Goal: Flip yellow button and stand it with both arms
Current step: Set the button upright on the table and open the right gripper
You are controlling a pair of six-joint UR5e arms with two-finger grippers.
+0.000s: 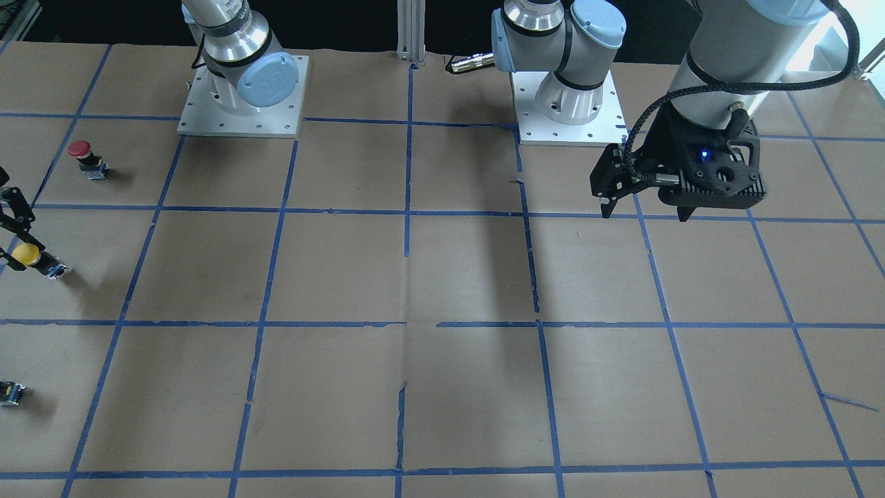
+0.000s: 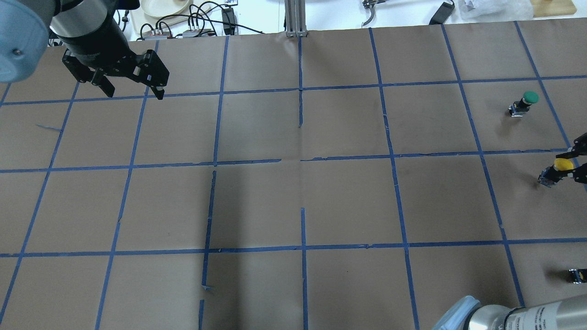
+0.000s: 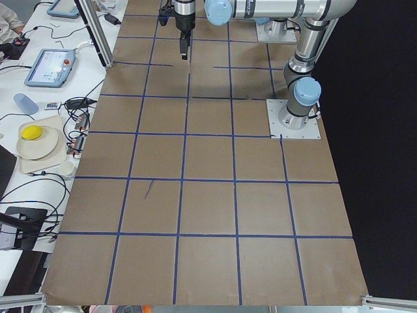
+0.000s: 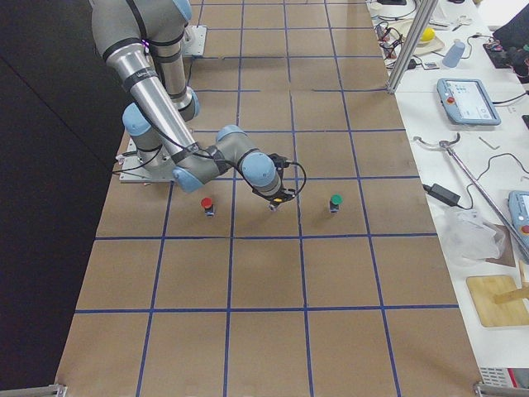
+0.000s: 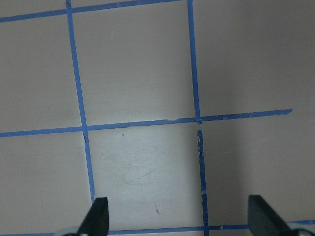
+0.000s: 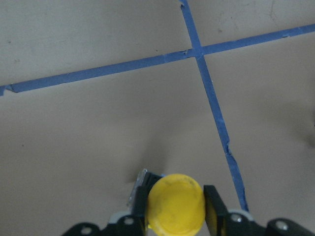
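The yellow button [image 1: 28,254] stands on the brown paper at the table's right end, cap up; it also shows in the overhead view [image 2: 562,164] and the exterior right view [image 4: 281,198]. My right gripper [image 6: 176,211] is low over it, and its fingers press against both sides of the yellow cap [image 6: 176,202]. In the overhead view the right gripper [image 2: 577,160] is cut by the frame edge. My left gripper [image 1: 644,209] is open and empty, held high over the table's far left part [image 2: 135,93], far from the button. Its fingertips [image 5: 98,216] are wide apart over bare paper.
A red-capped button [image 1: 81,153] stands on the robot's side of the yellow one. A green-capped button [image 2: 527,100] stands on the far side. The red-capped button stands near the right arm's base. Blue tape lines grid the paper; clutter lies beyond the far edge.
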